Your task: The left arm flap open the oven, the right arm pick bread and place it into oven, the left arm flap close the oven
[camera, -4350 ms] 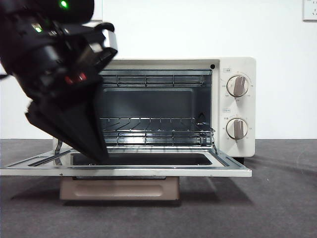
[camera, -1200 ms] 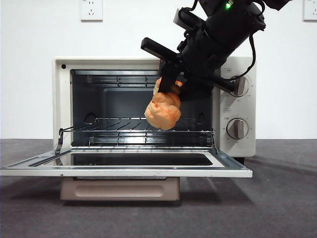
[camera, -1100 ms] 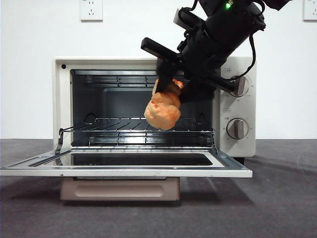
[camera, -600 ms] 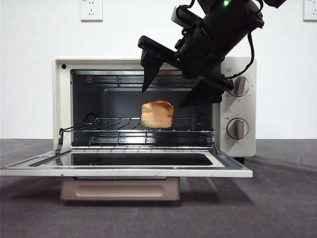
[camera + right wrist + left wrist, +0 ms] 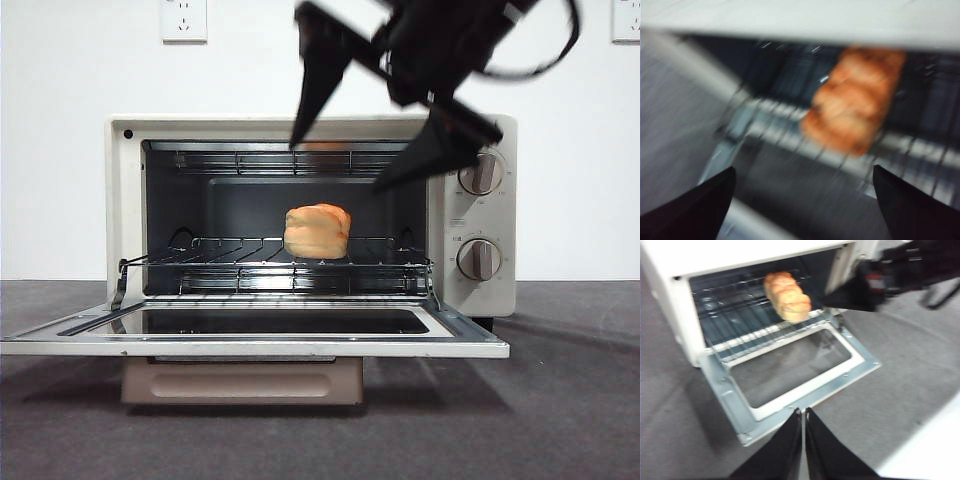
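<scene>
The cream-white oven (image 5: 485, 205) stands with its door (image 5: 250, 340) flapped down flat. The golden-brown bread (image 5: 317, 231) rests on the wire rack (image 5: 230, 262) inside, also seen as the bread (image 5: 788, 296) in the left wrist view and blurred as the bread (image 5: 855, 100) in the right wrist view. My right gripper (image 5: 345, 160) hangs open above and in front of the oven's top edge, nothing between its fingers. My left gripper (image 5: 803, 412) is shut and empty, held back above the table in front of the door (image 5: 805, 385).
Two beige knobs (image 5: 480, 173) sit on the oven's right panel. The oven (image 5: 740, 255) stands on a dark grey table (image 5: 570, 400), with a white wall and outlets behind. A white table edge (image 5: 930, 450) shows near the left arm.
The right gripper let go of the bread, which now lies on the rack, and has lifted up and away with its fingers spread. Earlier the left arm left the open door.
</scene>
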`<control>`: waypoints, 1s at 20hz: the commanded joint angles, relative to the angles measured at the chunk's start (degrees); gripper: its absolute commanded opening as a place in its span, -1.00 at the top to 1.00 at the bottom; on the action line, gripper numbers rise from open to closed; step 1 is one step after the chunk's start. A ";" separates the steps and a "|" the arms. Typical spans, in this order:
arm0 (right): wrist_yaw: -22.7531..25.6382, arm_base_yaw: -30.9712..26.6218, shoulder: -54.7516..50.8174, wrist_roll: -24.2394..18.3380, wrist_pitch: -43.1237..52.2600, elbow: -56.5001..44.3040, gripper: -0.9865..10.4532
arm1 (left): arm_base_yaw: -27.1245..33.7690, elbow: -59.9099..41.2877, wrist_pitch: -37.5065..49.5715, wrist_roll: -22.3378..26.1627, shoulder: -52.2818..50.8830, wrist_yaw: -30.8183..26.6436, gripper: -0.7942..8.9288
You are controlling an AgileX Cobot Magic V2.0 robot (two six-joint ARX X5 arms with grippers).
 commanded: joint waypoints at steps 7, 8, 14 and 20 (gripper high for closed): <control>-4.37 1.60 -16.85 -6.12 -20.31 1.01 0.08 | 0.11 0.81 0.61 4.15 6.88 -2.84 0.81; -4.37 1.60 -19.08 -6.47 -22.53 1.01 0.07 | 0.20 0.79 0.90 4.24 8.37 -2.64 0.81; -4.39 1.60 -34.58 -6.54 -34.36 1.01 0.07 | 5.81 0.79 3.61 2.29 21.00 -0.07 0.81; -4.13 1.53 -45.59 -4.68 -37.68 1.01 0.08 | 21.46 -0.52 7.06 0.96 33.29 18.62 0.81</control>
